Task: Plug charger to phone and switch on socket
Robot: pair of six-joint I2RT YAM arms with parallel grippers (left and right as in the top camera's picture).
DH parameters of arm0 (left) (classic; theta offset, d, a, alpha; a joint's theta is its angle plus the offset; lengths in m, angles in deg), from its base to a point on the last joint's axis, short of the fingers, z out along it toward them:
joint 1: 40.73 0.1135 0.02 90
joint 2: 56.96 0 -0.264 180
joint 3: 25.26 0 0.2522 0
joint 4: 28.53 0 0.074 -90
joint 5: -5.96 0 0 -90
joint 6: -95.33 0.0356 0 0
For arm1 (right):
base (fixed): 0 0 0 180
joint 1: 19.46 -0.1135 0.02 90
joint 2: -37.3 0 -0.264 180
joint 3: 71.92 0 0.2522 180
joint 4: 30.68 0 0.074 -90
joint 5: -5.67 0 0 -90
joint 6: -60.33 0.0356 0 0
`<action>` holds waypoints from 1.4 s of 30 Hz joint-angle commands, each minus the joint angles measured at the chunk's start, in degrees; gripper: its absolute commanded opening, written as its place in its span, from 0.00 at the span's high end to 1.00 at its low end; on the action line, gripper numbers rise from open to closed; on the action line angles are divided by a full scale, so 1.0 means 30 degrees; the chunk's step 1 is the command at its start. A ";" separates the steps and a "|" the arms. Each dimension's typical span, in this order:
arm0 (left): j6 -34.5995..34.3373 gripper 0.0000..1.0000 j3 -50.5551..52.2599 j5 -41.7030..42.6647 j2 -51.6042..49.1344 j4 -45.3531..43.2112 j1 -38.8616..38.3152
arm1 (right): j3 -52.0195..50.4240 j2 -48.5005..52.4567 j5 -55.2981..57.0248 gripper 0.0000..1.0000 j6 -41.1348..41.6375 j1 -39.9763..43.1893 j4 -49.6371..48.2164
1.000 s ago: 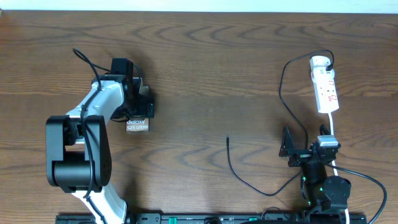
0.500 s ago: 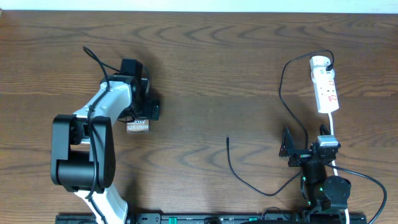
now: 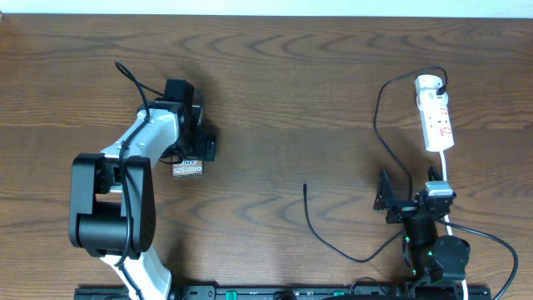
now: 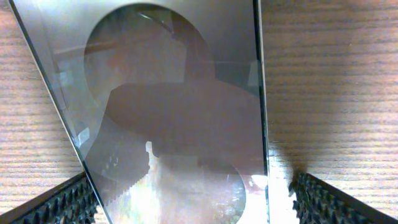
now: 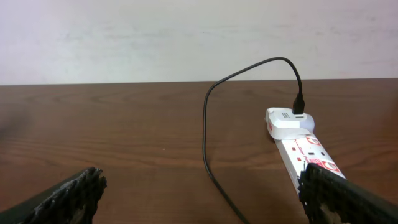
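The phone [image 3: 187, 168], with its white "S25 Ultra" print, lies on the table at the left. It fills the left wrist view [image 4: 174, 93] as a glossy slab with an oval mark. My left gripper [image 3: 191, 152] is open and straddles it; in the left wrist view [image 4: 193, 202] the left jaw is at the phone's edge and the right jaw stands apart. The charger cable [image 3: 376, 117] runs from the socket [image 3: 436, 117] and loops to its plug tip [image 3: 305, 187] lying free. My right gripper [image 3: 408, 204] is open and empty, below the socket [image 5: 305, 146].
The socket's white cord [image 3: 445, 171] runs down past the right gripper. A white adapter [image 5: 287, 119] sits at the strip's far end with the black cable [image 5: 206, 124] plugged in. A pale wall stands behind the table's far edge.
My left arm has shifted right and settled over the phone, which has nudged slightly right. The right arm, cable and socket have not moved.
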 commanded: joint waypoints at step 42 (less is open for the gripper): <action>-0.2040 0.02 0.0146 -0.0750 -0.0226 -0.1596 0.0007 | -0.0022 -0.0124 0.0102 0.01 -0.0226 -0.0175 0.0109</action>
